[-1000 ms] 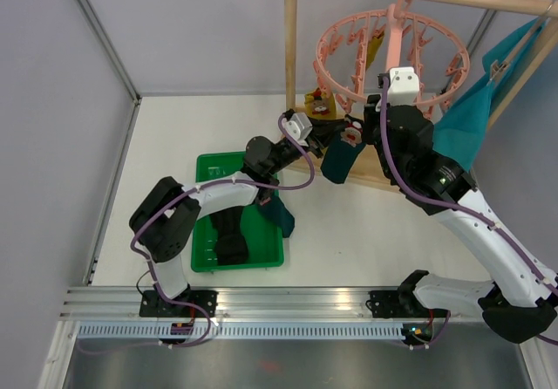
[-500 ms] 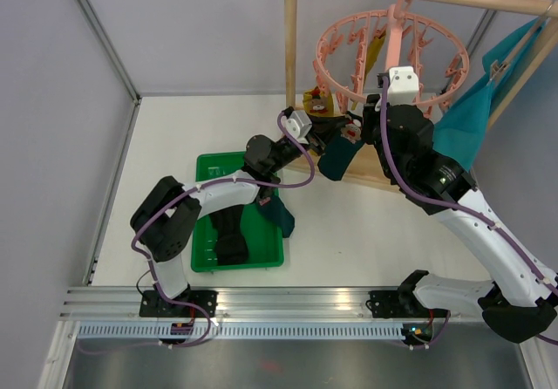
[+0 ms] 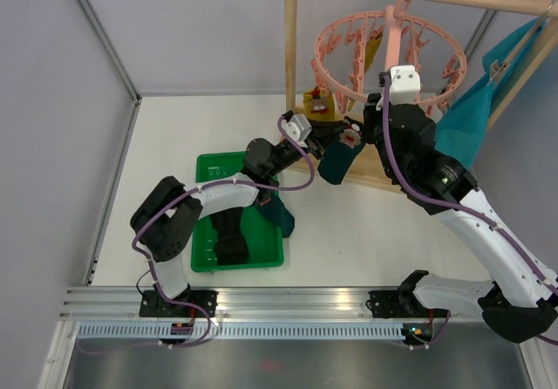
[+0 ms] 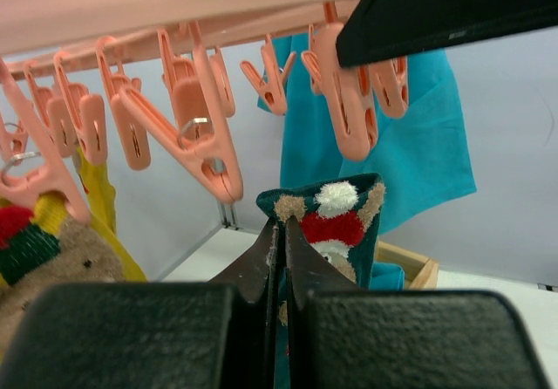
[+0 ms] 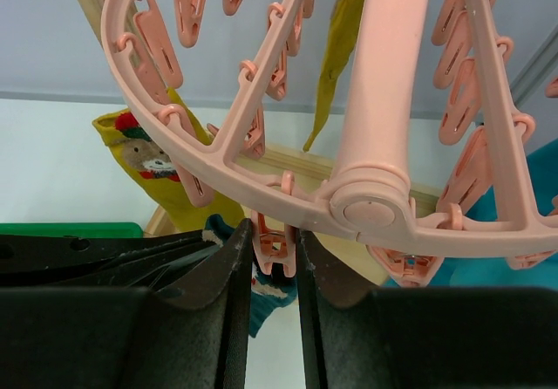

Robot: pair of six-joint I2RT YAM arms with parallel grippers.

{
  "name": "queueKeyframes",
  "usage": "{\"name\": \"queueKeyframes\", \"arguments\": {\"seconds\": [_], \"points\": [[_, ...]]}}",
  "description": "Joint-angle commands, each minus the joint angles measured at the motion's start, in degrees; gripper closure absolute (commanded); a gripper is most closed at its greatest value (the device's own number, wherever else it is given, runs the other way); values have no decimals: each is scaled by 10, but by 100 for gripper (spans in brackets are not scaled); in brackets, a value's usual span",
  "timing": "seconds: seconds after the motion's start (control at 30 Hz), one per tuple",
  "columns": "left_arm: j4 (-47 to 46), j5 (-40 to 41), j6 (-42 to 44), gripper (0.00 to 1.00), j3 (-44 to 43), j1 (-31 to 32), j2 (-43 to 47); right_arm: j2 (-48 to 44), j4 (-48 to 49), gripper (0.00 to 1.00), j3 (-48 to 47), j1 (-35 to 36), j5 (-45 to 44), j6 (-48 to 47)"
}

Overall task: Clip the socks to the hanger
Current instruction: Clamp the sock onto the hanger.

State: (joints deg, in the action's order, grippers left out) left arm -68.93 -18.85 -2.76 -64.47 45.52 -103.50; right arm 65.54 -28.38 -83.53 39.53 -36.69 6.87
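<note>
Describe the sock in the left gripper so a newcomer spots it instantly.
Find the wooden rack at the table's far right; the pink hanger hangs from its top bar. Under the ring's near-left rim the left gripper pinches one sock: dark teal with a red-and-white motif, unlike the yellow socks hanging beside it.

Your light is bright, even and diffuse; the arms (image 3: 218,199) cast only faint, soft shadows on the white table (image 3: 174,136). In your left wrist view the near fingers (image 4: 258,262) blur into black, while the sock (image 4: 336,219) is sharp. Your right wrist view bows the hanger (image 5: 375,201) ring; the pinched peg (image 5: 273,251) is soft.
</note>
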Motion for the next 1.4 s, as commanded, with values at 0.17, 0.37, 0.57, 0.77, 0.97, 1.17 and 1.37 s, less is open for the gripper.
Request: {"name": "queueKeyframes", "arguments": {"seconds": [0.17, 0.37, 0.57, 0.77, 0.97, 1.17, 1.37], "points": [[-47, 14, -3, 98, 15, 4, 27, -1, 27, 100, -28, -3, -11, -3], [-53, 22, -2, 98, 14, 4, 30, -1, 25, 100, -26, -2, -9, -4], [-58, 24, -2, 98, 12, 4, 35, -2, 23, 100, -26, -3, -9, -2], [-57, 21, -3, 98, 4, 4, 39, -3, 22, 100, -25, -3, -9, -2], [-57, 15, -7, 98, -3, 4, 40, -2, 21, 100, -23, -3, -8, 0], [-55, 8, -17, 98, -13, 4, 35, -1, 22, 100, -24, -3, -8, 2], [-60, 14, -28, 98, -24, 4, 25, -1, 21, 100, -24, -3, -6, 2]]}}
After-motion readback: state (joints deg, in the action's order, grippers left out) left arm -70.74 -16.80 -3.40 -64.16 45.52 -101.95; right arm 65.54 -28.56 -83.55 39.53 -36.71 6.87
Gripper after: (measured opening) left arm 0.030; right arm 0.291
